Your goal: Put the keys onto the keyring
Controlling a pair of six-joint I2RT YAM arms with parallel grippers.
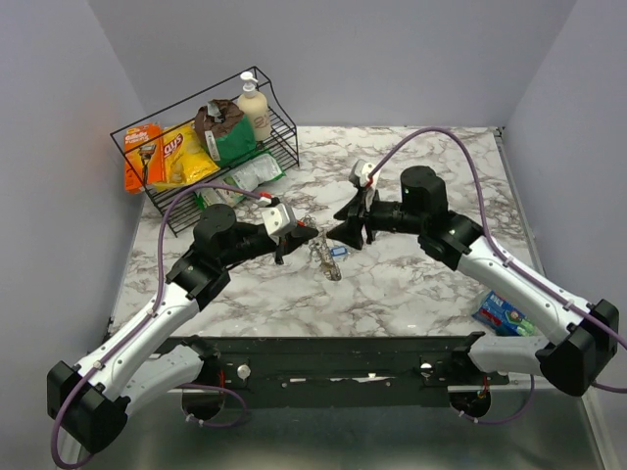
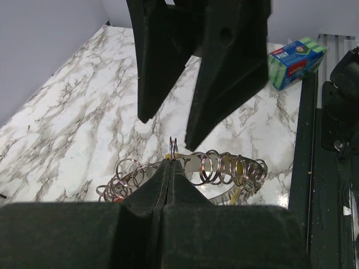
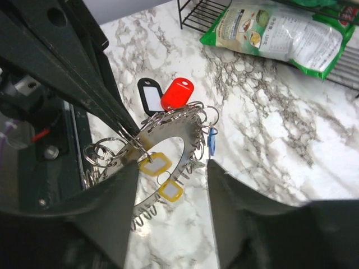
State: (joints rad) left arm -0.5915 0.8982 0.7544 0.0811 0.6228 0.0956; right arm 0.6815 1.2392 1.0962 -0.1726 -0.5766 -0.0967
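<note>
Right wrist: keyring near right claw

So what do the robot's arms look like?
The left arm and right arm have smooth white shells with chunky black joints. A thin purple cable loops along each one. The left gripper and right gripper are black wedges tapering to narrow tips, with a small white block behind each.

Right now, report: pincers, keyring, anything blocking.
Left pincer shut on keyring, pinching one small loop. Right pincer open over it. Coloured tags crowd the ring.
</note>
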